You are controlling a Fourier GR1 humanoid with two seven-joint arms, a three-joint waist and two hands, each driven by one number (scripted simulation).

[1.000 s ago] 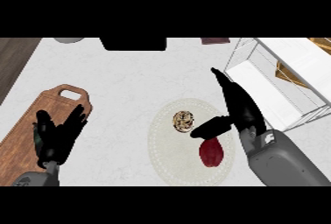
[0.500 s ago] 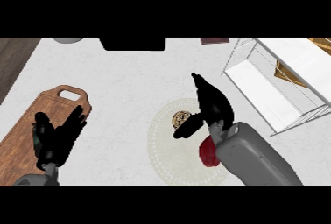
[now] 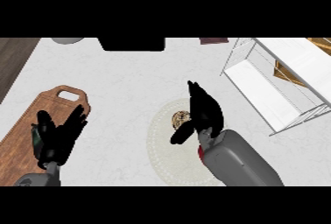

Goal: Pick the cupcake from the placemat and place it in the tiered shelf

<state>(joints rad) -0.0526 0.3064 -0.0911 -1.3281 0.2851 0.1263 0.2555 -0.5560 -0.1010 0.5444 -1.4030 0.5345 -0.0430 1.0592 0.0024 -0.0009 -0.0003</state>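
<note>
Pick stage: hovering black right hand (image 3: 205, 113), straight-fingered and empty, beside small brown-topped cupcake (image 3: 180, 118) on round pale placemat (image 3: 161, 151); next calling for closing round it.

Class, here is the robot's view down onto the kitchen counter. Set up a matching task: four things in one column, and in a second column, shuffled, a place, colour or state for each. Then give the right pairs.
Column one
1. cupcake
2. wooden cutting board
3. tiered shelf
4. right hand

Column two
a. brown, at the left of the counter
b. black, open, above the placemat
c. lying on the round placemat
d. white, at the counter's right

Pairs: 1-c, 2-a, 3-d, 4-b.
</note>
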